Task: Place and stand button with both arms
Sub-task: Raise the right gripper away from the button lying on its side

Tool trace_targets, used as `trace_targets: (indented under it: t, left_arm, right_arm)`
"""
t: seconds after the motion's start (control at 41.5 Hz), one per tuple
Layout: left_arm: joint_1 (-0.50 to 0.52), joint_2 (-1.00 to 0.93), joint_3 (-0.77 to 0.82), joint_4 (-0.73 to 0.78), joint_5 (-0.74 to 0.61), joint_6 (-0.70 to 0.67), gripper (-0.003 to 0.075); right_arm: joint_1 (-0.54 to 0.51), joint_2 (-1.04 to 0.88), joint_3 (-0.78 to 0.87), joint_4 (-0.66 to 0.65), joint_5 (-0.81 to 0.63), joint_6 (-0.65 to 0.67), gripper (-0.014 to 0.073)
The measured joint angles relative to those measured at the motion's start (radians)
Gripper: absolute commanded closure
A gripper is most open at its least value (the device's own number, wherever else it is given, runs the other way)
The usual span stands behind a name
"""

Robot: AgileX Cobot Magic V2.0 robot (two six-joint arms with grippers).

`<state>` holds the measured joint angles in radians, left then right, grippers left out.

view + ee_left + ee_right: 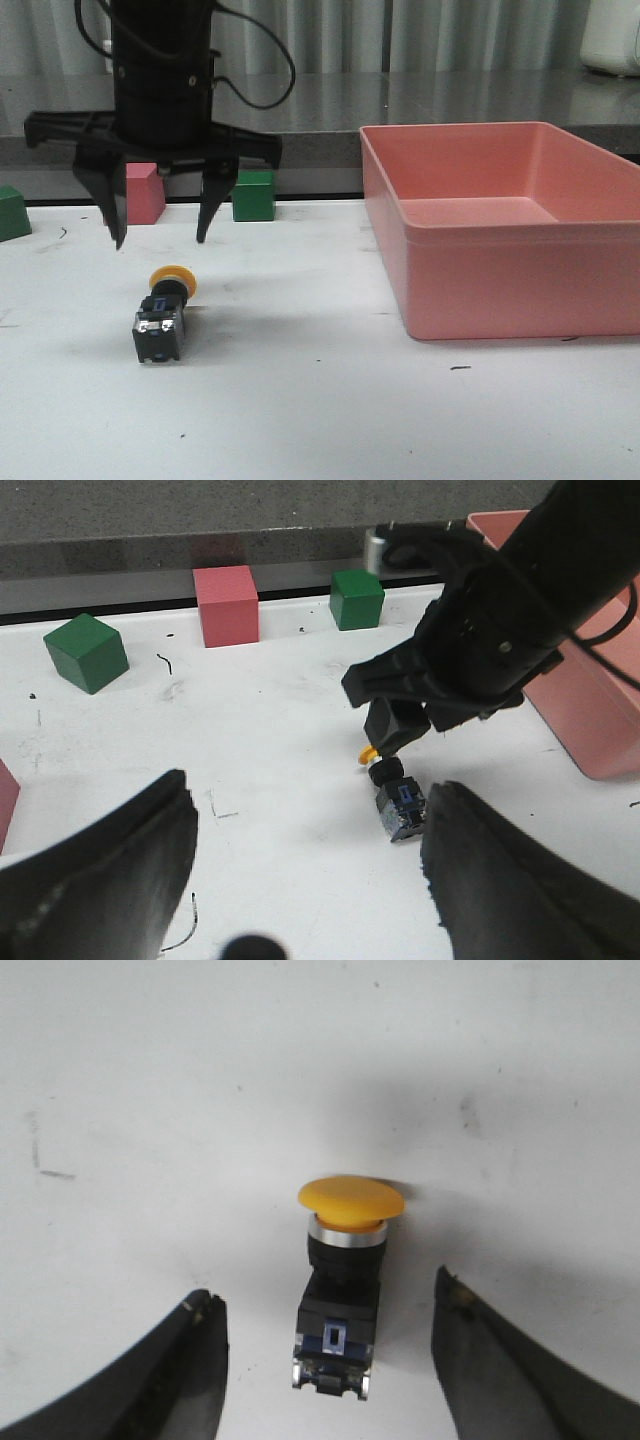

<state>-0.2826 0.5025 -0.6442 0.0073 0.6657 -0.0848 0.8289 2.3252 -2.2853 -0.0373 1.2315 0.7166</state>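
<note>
Still on its side on the white table (320, 420), the button (163, 315) waits to be stood up. Directly above it the right gripper (160, 235) hovers with jaws spread; the left gripper (310, 880), also spread wide, holds nothing nearby.

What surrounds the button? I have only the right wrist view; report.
Observer: A pink bin stands to the right of the button, apart from it.
Operator: Give me the right gripper's state.
Observer: The right gripper hangs over the lying button, jaws open, not touching it.
Operator: Report the left arm.
Observer: The left gripper is open and points toward the button, well short of it.
</note>
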Motion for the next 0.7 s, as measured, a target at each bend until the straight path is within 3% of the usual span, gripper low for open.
trace_targets:
  t: [0.337,0.699]
  left_arm:
    - [0.000,0.000,0.000,0.000,0.000,0.000,0.0248]
    - [0.000,0.000,0.000,0.000,0.000,0.000,0.0248]
  right_arm:
    - [0.000,-0.231,0.066,-0.009,0.011,-0.308,0.0125]
    - [-0.004,-0.704,0.599,-0.058,-0.020,-0.486,0.0125]
